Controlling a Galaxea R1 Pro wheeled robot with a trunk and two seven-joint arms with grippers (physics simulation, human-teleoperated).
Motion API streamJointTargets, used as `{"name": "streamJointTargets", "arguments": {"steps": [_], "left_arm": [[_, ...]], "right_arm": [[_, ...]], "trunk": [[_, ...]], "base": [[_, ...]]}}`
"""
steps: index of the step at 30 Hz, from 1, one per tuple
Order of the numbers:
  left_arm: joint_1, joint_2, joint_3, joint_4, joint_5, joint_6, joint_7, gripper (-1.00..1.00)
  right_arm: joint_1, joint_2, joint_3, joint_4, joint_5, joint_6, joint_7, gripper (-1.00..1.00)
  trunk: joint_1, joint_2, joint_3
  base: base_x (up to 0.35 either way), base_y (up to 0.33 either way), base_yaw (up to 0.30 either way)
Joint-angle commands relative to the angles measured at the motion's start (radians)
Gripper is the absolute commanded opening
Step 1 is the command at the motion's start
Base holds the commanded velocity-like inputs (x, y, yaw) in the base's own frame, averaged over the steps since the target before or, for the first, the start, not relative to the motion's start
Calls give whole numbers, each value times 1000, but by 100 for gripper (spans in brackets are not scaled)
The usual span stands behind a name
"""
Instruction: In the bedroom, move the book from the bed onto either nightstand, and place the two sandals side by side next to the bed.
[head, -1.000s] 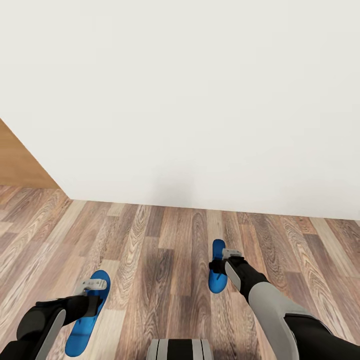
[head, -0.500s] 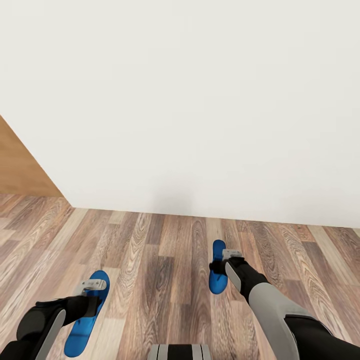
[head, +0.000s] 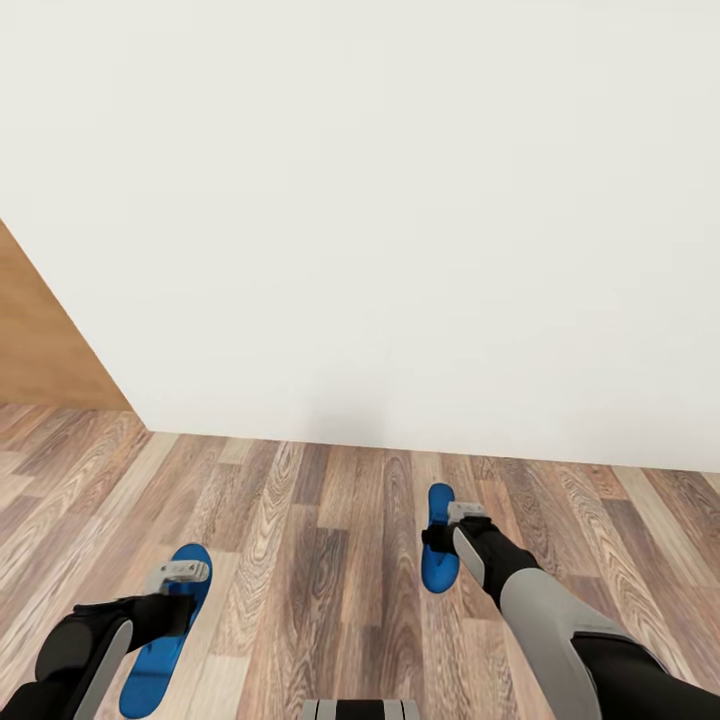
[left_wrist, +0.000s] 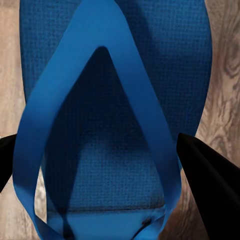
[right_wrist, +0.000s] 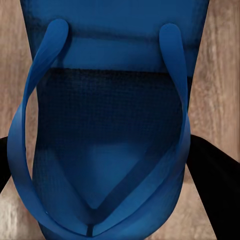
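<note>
Sandals both gripped: left sandal (head: 160, 640) clamped in left hand (head: 182, 573), right sandal (head: 438, 540) in right hand (head: 462, 512), above plank floor (head: 320, 540). Placement beside bed, book move pending.

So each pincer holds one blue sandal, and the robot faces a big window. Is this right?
Not quite: the head view shows a plain white wall, not a window. The left pincer and right pincer do each hold a blue sandal.
</note>
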Motion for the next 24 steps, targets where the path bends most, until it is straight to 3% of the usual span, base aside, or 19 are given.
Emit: {"name": "streamJointTargets", "arguments": {"steps": [1,15,19,24], "left_arm": [[0,0,1,1,3,4,1,-100],[-2,2,1,44,3,-13,23,-100],[-2,1,2,79,3,-48,27,-100],[-2,3,3,191,4,-124,29,-100]], "right_arm": [[2,1,-8,-2,2,5,-2,-100],[17,-6,-6,-1,6,7,-4,-100],[23,-12,-6,0,6,7,-3,-100],[29,-15,-5,2,6,7,-3,-100]], "trunk": [[-1,0,3],[-7,3,57],[-9,4,73],[-11,5,92]], "base": [[0,0,0],[0,0,0],[0,0,0],[0,0,0]]}}
